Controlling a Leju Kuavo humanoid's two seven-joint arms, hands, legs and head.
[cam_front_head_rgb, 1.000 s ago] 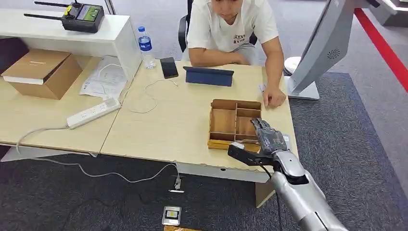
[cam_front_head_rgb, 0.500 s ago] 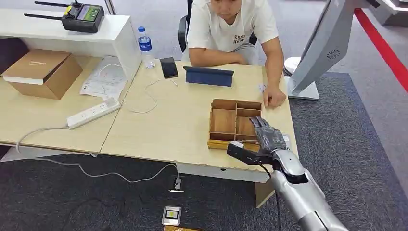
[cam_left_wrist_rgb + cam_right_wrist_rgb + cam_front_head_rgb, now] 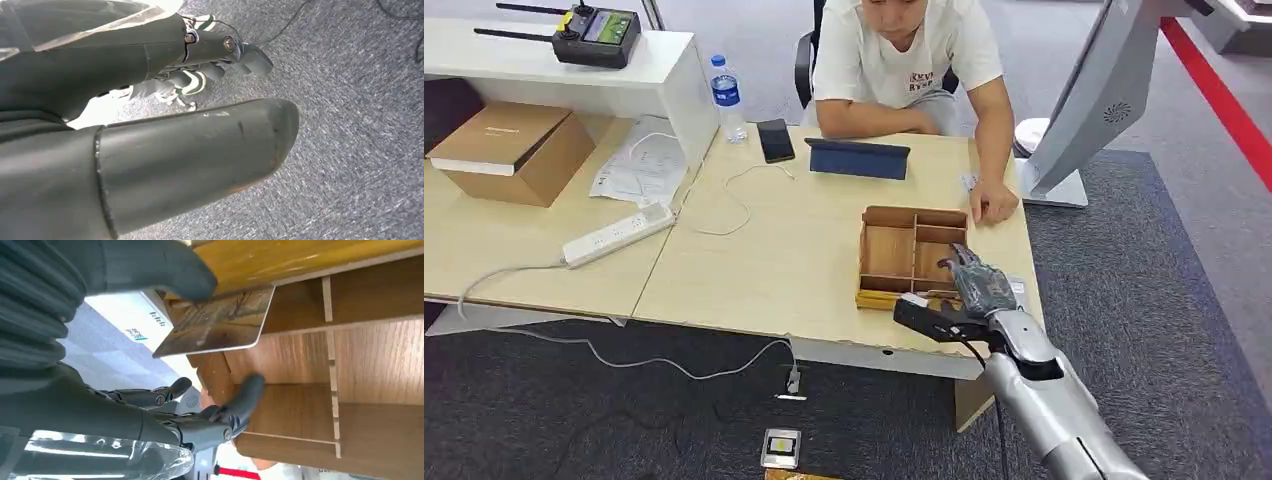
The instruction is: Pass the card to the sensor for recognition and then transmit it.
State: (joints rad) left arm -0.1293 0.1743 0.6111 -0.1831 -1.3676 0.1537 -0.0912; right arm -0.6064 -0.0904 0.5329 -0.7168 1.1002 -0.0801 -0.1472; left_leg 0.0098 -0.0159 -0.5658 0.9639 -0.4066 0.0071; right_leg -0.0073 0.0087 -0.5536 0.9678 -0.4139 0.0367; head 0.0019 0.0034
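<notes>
Wooden and split by thin partitions, the divided tray [image 3: 911, 256] sat at the near right corner of the table [image 3: 764, 270], and everything else is best placed against it. The right hand [image 3: 972, 288] hovered over the tray's near right compartment, fingers pointing nearly level across the tray. In the right wrist view the card [image 3: 216, 322] leaned against the tray's wall inside that compartment, a glossy rectangle standing on edge. The thick thumb [image 3: 150, 267] lay close above the card's upper edge while a dark finger [image 3: 240, 400] reached onto the compartment floor below it — thumb and finger were apart, and no firm pinch showed, but I judged the hand to be closing on the card.

The left hand [image 3: 220, 55] hung over grey carpet, fingers wide open with nothing in them.

Beyond the tray's far right corner, a person's hand [image 3: 994, 205] rested on the table. Farther right of the tray, off the table's end, stood a large grey tilted kiosk [image 3: 1089, 100] — probably the sensor, though that is a guess.

The step in hand looked like the pickup, the first part of the task. The next move would call for fully closing thumb and finger on the card's two faces without pushing it flat against the wall, then lifting it clear of the partitions.
</notes>
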